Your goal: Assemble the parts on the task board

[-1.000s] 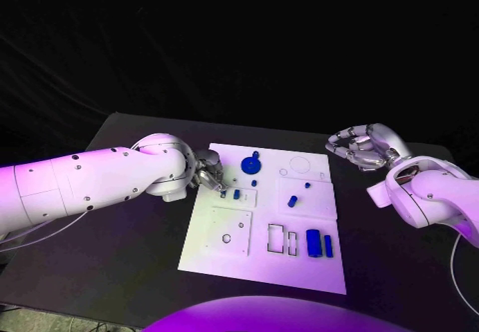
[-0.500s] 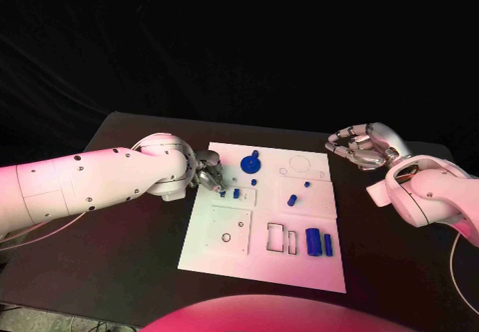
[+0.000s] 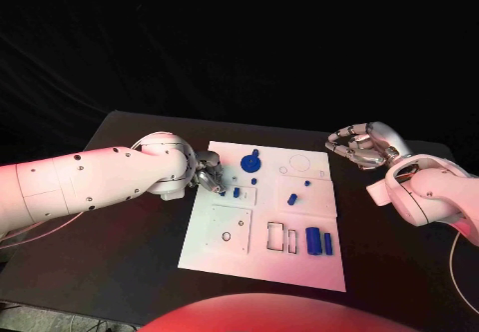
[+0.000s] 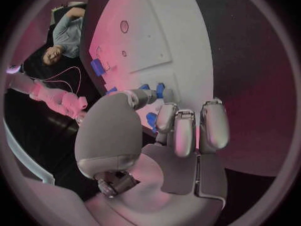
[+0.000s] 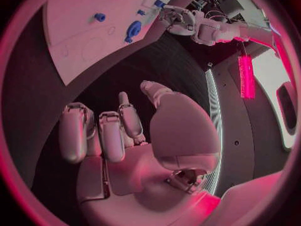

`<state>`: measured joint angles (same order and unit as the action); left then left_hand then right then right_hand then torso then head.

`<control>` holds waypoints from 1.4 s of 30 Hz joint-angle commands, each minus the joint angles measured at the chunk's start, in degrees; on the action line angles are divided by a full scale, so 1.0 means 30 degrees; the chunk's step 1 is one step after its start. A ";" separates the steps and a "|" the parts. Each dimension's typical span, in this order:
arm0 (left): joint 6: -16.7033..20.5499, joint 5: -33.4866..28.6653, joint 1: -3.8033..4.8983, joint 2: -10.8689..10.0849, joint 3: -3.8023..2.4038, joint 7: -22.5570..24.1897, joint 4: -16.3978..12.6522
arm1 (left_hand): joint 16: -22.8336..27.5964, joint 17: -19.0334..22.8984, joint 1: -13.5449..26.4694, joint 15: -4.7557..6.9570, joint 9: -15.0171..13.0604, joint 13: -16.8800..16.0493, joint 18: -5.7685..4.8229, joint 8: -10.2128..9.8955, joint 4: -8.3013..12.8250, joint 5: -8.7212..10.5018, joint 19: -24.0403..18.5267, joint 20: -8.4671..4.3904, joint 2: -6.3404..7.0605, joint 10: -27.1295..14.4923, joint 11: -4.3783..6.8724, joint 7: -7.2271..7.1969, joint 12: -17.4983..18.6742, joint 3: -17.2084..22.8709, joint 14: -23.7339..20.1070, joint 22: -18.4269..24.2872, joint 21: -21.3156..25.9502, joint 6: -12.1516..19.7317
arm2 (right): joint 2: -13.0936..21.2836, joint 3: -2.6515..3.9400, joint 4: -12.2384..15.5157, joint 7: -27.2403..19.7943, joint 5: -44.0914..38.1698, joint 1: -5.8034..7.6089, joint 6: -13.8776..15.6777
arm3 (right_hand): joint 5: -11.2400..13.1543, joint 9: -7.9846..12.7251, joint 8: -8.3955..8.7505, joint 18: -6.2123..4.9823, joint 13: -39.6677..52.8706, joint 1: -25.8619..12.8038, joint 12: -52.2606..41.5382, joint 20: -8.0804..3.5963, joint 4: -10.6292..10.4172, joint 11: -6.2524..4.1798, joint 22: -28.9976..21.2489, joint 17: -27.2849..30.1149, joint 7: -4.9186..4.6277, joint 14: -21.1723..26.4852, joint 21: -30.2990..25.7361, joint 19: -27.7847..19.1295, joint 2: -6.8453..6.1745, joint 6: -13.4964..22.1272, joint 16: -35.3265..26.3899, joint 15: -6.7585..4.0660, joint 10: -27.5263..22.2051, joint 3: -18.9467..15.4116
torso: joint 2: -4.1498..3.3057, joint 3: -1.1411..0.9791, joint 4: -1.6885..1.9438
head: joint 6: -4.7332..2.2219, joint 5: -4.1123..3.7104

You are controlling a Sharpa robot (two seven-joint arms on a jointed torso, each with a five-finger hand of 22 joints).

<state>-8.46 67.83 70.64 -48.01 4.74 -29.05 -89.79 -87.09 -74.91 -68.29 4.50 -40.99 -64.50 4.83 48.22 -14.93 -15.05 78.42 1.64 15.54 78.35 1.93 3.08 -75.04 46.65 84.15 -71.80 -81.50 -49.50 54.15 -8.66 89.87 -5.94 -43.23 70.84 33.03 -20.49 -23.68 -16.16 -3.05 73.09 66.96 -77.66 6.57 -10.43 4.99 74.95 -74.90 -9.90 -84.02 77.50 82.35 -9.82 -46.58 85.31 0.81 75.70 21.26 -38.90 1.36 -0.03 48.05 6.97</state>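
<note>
Where hidden overhead: left hand (image 4: 157,135) fingertips (image 4: 141,96) on blue parts (image 4: 160,90)

A black bench (image 3: 120,256) fills the lower frame; behind it, in the upper frame, hangs a dark curtain (image 3: 239,55).

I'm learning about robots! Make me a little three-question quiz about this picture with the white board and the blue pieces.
1. True or false: the right hand is holding a blue piece.
2. Which hand has its fingers down at the task board? A) left hand B) right hand C) both
3. Fill in: the blue round disc lies near the board's ____ edge (far or near, from the robot).

Key
1. False: it hangs above the black table, beside the board, holding nothing.
2. A
3. far
</note>
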 commanded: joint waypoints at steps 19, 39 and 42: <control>-0.0441 0.0033 -0.0013 0.0220 0.0038 -0.0058 0.0044 | -0.0095 -0.3284 0.0264 0.0142 -0.0103 -0.0073 -0.0237 0.0167 0.2849 -0.0066 0.0065 -0.0003 -0.0152 0.0238 0.0009 -0.0296 -0.0155 0.3117 0.1493 -0.0011 -0.0083 -0.0184 | -0.0007 0.0000 0.0060 -0.0067 -0.0069 -0.0018 -0.0243 | -0.0064 -0.0021 -0.0059 -0.0117 -0.0007 0.0077 0.0053 -0.0008 -0.0062 -0.0029 0.2045 -0.0759 0.0053 -0.0994 -0.0112 -0.0084 0.0147 0.0146 -0.0072 -0.0086 -0.0062 -0.0048 | -0.0016 0.0005 -0.0024 | 0.0087 -0.0058; -0.0891 -0.0076 -0.0046 0.0471 0.0153 -0.0065 0.0367 | -0.0103 -0.3301 0.1695 0.0308 -0.0069 -0.0379 -0.0280 0.0765 0.2239 0.0173 0.0176 -0.0132 -0.0171 0.0590 0.0251 -0.0641 -0.0370 0.2587 0.1505 -0.0214 -0.0151 -0.0530 | 0.0031 0.0000 0.0063 -0.0076 -0.0069 -0.0018 -0.0223 | -0.0112 -0.0034 -0.0116 -0.0123 -0.0046 0.0120 0.0077 -0.0015 -0.0141 -0.0035 0.2030 -0.0734 0.0058 -0.0990 -0.0153 -0.0090 0.0180 0.0171 -0.0093 -0.0093 -0.0092 -0.0126 | 0.0004 0.0010 0.0012 | 0.0251 -0.0163; -0.0969 -0.0077 -0.0046 0.0479 0.0153 -0.0064 0.0393 | -0.0103 -0.3301 0.2009 0.0354 -0.0004 -0.0382 -0.0285 0.0812 0.2008 0.0178 0.0191 -0.0176 -0.0092 0.0612 0.0308 -0.0716 -0.0370 0.2171 0.1505 -0.0233 -0.0149 -0.0568 | 0.0043 0.0000 0.0065 -0.0079 -0.0069 -0.0018 -0.0219 | -0.0112 -0.0035 -0.0122 -0.0126 -0.0051 0.0122 0.0080 -0.0017 -0.0155 -0.0034 0.2022 -0.0706 0.0058 -0.0984 -0.0168 -0.0096 0.0179 0.0180 -0.0105 -0.0093 -0.0097 -0.0142 | 0.0003 0.0004 0.0009 | 0.0258 -0.0164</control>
<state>-9.54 68.03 70.70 -46.77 5.05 -29.29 -88.51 -87.09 -74.90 -62.64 5.13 -41.06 -65.61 4.83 50.46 -12.61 -14.76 78.83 1.23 15.31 79.89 2.67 2.83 -75.88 49.88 83.94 -72.46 -81.71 -49.71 54.26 -8.66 89.98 -5.92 -43.19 70.82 33.02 -20.49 -23.74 -16.16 -3.05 73.01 67.27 -77.66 6.57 -10.75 4.99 74.92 -74.95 -9.70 -84.02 77.20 82.35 -9.51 -46.38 85.32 0.81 75.70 20.94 -38.89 1.39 0.01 48.80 6.49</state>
